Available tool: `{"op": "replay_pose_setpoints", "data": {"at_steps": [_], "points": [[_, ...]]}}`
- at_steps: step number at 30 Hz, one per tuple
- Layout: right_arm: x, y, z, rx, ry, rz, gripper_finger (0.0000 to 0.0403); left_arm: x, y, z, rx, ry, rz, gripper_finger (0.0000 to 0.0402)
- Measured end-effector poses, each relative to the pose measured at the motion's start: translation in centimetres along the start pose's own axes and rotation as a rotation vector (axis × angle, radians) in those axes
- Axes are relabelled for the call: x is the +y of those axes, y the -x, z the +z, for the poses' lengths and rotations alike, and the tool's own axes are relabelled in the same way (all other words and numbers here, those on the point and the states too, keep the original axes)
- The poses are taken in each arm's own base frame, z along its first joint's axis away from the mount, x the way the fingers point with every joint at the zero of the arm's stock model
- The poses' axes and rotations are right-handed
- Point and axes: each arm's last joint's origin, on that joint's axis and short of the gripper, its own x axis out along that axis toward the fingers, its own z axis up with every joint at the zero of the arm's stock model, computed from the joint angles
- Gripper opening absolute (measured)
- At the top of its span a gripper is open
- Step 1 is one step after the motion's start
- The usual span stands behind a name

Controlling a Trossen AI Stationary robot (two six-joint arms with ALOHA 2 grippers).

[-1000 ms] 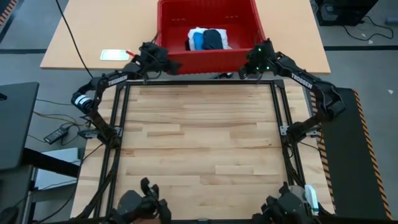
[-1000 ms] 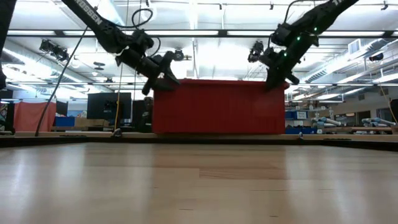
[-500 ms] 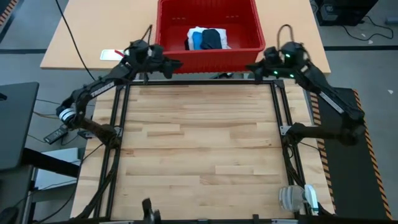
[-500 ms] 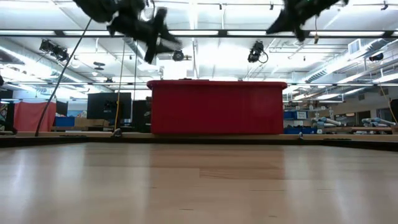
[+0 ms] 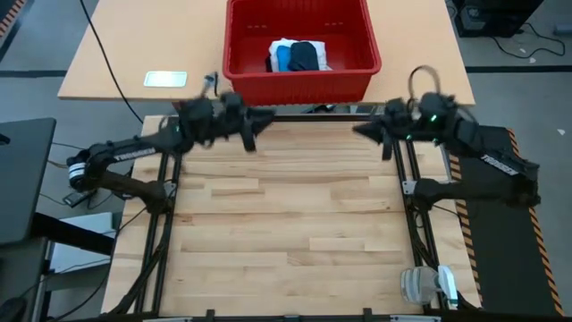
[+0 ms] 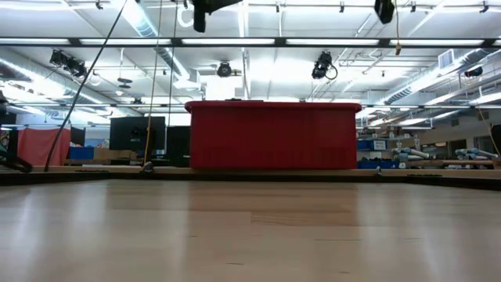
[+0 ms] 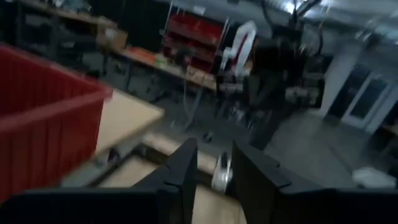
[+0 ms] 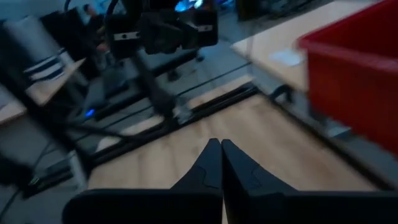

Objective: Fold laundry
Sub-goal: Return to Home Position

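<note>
The laundry is seen stacked inside the red basket (image 5: 304, 87), against the middle of its near wall. A white T-shirt (image 5: 282, 44) lies undermost, and on it a small blue piece (image 5: 283, 59) and a black garment (image 5: 305, 55) are laid side by side, touching, with the blue one on the side of the left arm (image 5: 134, 154). The basket is set on a tan table (image 5: 107, 54) that adjoins the far edge of the wooden table (image 5: 286, 206), about level with the middle of that edge. A small pale flat object (image 5: 165, 79) is also laid on the tan table, well apart from the basket toward the left. The left tool (image 5: 257, 128) is held in the air over the far edge of the wooden table, left of its middle and near the basket's near left corner, but clear of it. Its fingers (image 7: 183, 171) are shown slightly spread in the left wrist view, with a gap between them, and nothing is gripped or touched. The right tool (image 5: 365, 131), carried by the right arm (image 5: 487, 161), is held over the same far edge, right of the middle, near the basket's near right corner but apart from it. Its fingers (image 8: 211, 165) are pressed together tip to tip in the right wrist view, and nothing is pinched between them. In the low view both arms are caught only as dark parts high above the basket's rim.
</note>
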Motion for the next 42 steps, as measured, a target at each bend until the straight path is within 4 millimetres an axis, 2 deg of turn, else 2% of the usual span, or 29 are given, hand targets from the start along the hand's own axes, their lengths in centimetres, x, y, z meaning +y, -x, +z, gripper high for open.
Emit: {"op": "replay_pose_setpoints", "data": {"at_steps": [2, 4, 7, 9, 12, 15, 19, 23, 28, 32, 36, 42], "points": [[0.7, -1.0, -1.4, 0.029, -0.003, 0.034, 0.0000, -1.2, 1.6, -1.7, 0.041, -0.004, 0.051, 0.0093], [1.3, -1.6, -2.5, 0.055, 0.000, 0.028, 0.0000, -1.9, 4.0, -3.0, 0.045, 0.004, 0.118, 0.0079], [2.1, -2.1, -3.6, 0.084, 0.031, 0.032, 0.0000, -2.2, 7.7, -3.8, 0.004, 0.061, 0.097, 0.0056], [2.8, -2.1, -3.9, 0.083, 0.094, 0.059, 0.0000, -1.9, 9.4, -4.7, 0.000, 0.098, 0.073, 0.0041], [3.6, -1.6, -3.4, 0.010, 0.244, 0.102, 0.0001, -1.4, 11.0, -6.1, 0.023, 0.079, 0.060, 0.0026], [3.7, -0.9, -2.9, -0.063, 0.411, 0.058, 0.0007, -1.2, 11.8, -6.4, 0.016, 0.091, 0.047, 0.0024], [3.4, 0.2, -2.7, -0.085, 0.424, 0.010, 0.0010, -1.2, 12.6, -6.0, -0.003, 0.114, 0.041, 0.0023], [3.4, 1.8, -3.0, -0.081, 0.449, 0.079, 0.0004, -1.1, 14.3, -5.6, 0.000, -0.037, 0.037, 0.0014], [2.5, 4.0, -4.4, -0.137, 0.405, -0.005, 0.0004, -0.6, 16.3, -5.6, 0.032, -0.113, 0.058, 0.0003], [1.5, 5.2, -6.6, -0.193, 0.326, -0.007, 0.0004, -0.5, 17.0, -5.9, 0.071, -0.153, 0.048, 0.0003], [0.6, 4.4, -9.1, -0.226, 0.269, 0.007, 0.0004, 0.0, 16.4, -7.7, 0.048, -0.170, 0.042, 0.0002], [-0.2, 3.0, -11.2, -0.252, 0.212, -0.008, 0.0004, 1.0, 15.3, -11.5, -0.092, -0.148, -0.008, 0.0002]]}}
